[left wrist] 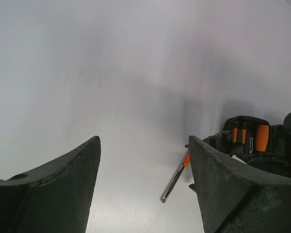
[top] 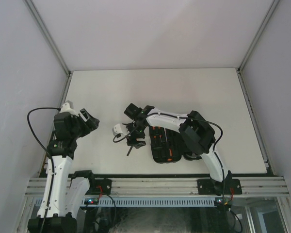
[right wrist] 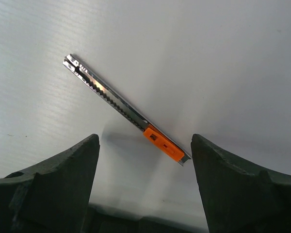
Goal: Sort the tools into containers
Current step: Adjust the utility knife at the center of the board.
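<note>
The right hand point(right wrist: 144, 140) hangs, jaws apart and empty, over a slim metal tool point(right wrist: 121, 109), probably a slide-out knife, lying flat on the desk point(top: 184, 92) just left of the open case point(top: 162, 145). It should straddle the shaft near the orange slider and close low, the tool being so thin. The left hand point(left wrist: 143, 141), likewise apart and empty, hovers farther left of the case.

Case point(top: 161, 145) on table point(top: 184, 92), slim tool point(right wrist: 121, 106) just L of it
</note>
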Tool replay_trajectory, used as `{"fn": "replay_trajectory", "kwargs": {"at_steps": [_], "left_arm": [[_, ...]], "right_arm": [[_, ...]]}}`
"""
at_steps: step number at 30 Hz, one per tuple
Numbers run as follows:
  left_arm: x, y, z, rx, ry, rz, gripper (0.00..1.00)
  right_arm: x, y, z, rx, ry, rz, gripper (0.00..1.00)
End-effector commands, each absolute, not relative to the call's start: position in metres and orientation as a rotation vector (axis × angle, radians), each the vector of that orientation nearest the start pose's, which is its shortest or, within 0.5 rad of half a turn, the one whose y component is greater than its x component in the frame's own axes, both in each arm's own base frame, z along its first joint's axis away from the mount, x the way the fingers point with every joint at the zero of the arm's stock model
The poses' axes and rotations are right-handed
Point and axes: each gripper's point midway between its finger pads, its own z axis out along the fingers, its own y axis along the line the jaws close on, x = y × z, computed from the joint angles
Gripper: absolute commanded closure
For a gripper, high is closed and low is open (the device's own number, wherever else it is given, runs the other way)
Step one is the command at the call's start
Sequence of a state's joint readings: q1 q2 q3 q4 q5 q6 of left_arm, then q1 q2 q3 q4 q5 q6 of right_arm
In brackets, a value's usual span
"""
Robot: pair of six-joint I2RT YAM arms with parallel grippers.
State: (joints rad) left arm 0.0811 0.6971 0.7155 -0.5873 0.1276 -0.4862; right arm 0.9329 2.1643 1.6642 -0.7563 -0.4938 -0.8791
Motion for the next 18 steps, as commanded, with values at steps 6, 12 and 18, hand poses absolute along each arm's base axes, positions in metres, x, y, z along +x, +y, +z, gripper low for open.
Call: {"fn": "replay_trajectory", "kwargs": {"at_steps": [6,12,18], "left_arm": [[0.252,-0.023,0.187,-0.519,2.068,-0.399,0.24],[0.252,-0.023,0.187,-0.521,2.064,-0.396,0.24],[0.252,-0.019,0.186,-0.538,2.062,-0.384,0.24]], "right_arm": [[0.242,0.410,0.025,-2.266,1.601,0.645,0.27],[0.240,0.404,0.017,-2.278,1.648,0.630,0.36],[0.235,0.399,0.015,-2.262,1.713,0.645,0.56]]}}
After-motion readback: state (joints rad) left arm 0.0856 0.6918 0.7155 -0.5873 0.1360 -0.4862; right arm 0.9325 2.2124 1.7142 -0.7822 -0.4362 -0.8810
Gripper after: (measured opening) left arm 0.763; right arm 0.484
